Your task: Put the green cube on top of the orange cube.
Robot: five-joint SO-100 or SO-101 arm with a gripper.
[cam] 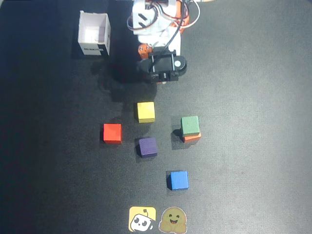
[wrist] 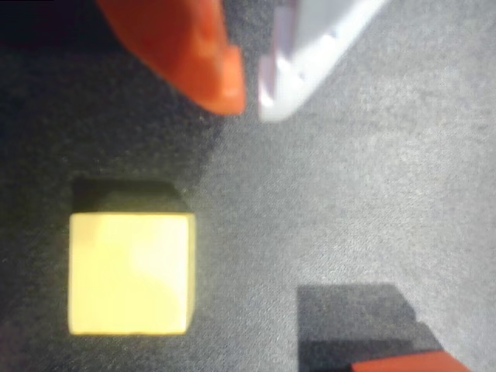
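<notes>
On the dark matte table [cam: 253,97], right of centre in the overhead view, the green cube [cam: 189,124] sits on top of the orange cube [cam: 192,137], set slightly askew so a strip of orange shows along the edge facing the table's lower edge; the stacking looks done. Both look like small solid blocks with matte faces, probably light, stiff and not slippery, best taken by two opposite flat sides if the top one needs squaring. Around the stack stand a yellow cube [cam: 146,111] nearer the arm, a red cube [cam: 112,133] toward the left edge, a purple cube [cam: 147,146] in the middle and a blue cube [cam: 178,180] toward the lower edge. The gripper [wrist: 249,99] hangs near the arm's base at the top edge, well apart from the stack; in the wrist view its orange and white fingertips are close together with only a narrow gap and nothing held. A white open box [cam: 94,34] near the upper left corner carries a dark label too blurred to read. Two cartoon-face stickers [cam: 157,220] lie at the lower edge, with no legible writing.
</notes>
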